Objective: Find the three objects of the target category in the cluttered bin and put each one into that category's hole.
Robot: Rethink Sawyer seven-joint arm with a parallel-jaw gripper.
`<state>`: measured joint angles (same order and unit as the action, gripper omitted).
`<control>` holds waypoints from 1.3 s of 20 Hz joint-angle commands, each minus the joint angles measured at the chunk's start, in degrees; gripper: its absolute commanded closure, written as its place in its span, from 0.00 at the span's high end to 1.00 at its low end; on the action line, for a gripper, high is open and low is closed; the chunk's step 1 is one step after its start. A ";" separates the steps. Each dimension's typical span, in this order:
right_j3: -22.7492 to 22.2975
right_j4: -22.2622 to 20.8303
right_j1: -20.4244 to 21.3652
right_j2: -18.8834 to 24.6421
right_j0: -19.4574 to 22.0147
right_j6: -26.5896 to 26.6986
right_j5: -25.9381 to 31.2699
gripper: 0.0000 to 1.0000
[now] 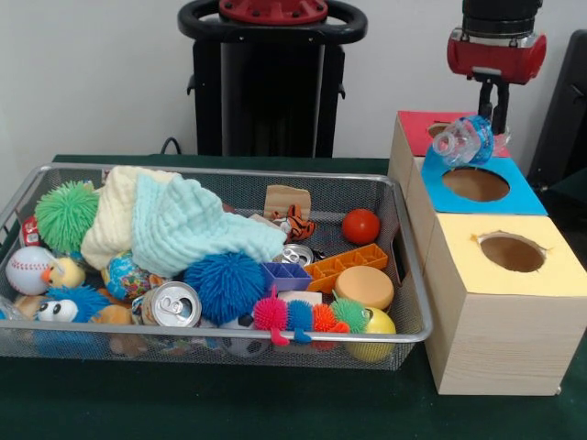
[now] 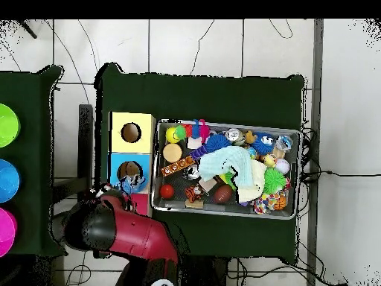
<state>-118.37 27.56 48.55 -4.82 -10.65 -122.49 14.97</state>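
Note:
My gripper hangs at the upper right, shut on a crumpled clear plastic bottle with a blue label. The bottle is tilted and sits just above the round hole of the blue-topped box. Behind that box is a red-topped box, and in front of it a yellow-topped box. In the overhead view the red arm covers the gripper and part of the red box; the blue box and yellow box show beside the bin.
The wire mesh bin left of the boxes holds several toys: a soda can, a second can, spiky balls, folded cloths, a baseball and a red ball. Coloured bowls sit at the overhead's left edge.

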 commanded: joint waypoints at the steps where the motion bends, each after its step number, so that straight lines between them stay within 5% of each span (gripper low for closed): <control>1: 2.06 -0.04 -3.86 3.80 3.11 -13.88 -16.37 0.00; 3: 5.90 -2.33 -4.25 -12.54 -10.52 -11.79 2.30 0.00; 6: 2.94 -1.70 -3.16 -4.31 -3.03 -7.38 -0.47 0.00; 7: 6.38 2.69 -8.60 -14.90 -10.19 -15.23 0.57 0.00; 10: 11.50 2.87 -12.55 -13.84 -8.71 -14.64 4.77 0.00; 16: 18.06 6.10 -18.70 -16.93 -12.48 -18.74 7.30 0.00; 26: 18.93 10.59 -21.80 -13.99 -10.74 -17.39 1.92 0.00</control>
<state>-102.85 34.31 32.84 -20.71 -24.05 -123.81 15.10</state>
